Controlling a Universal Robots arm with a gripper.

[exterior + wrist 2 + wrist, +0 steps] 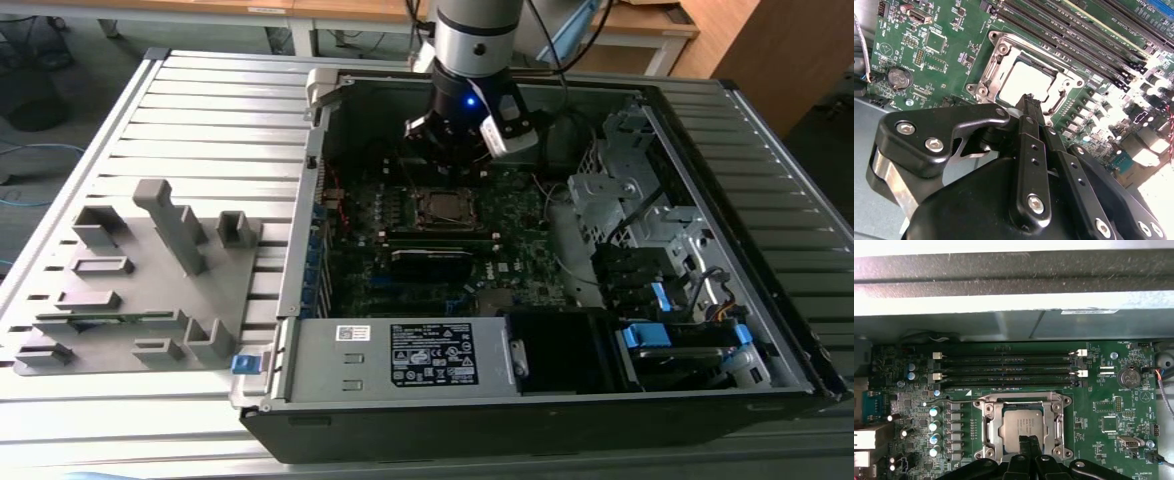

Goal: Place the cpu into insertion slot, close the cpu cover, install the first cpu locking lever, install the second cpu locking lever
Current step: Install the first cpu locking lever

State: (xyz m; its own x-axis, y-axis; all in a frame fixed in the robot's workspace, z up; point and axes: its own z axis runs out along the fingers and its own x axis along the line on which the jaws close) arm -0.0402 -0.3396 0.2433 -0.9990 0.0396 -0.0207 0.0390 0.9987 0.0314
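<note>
The cpu (pixel 1021 421), a silver-grey square, lies flat in the insertion slot on the green motherboard. The chip and the frame over it hide the slot. The cpu cover (pixel 989 426) lies down flat around the chip, which shows through its window. In the second wrist view the cpu (pixel 1021 80) and the cpu cover (pixel 995 62) sit just past my fingertips, with a thin wire lever (pixel 1055 101) beside the frame. My gripper (pixel 1027 442) hovers over the chip's near edge, fingers together with nothing between them. In the exterior view my gripper (pixel 449 165) hangs just above the socket (pixel 441 207).
Long black memory slots (pixel 1006 371) run beside the socket, with a coin battery (pixel 1128 376) and capacitors (pixel 934 425) nearby. The case wall (pixel 320 130), drive cage (pixel 627 190) and power supply (pixel 400 355) ring the board. A grey fixture (pixel 147 270) sits at the exterior view's left.
</note>
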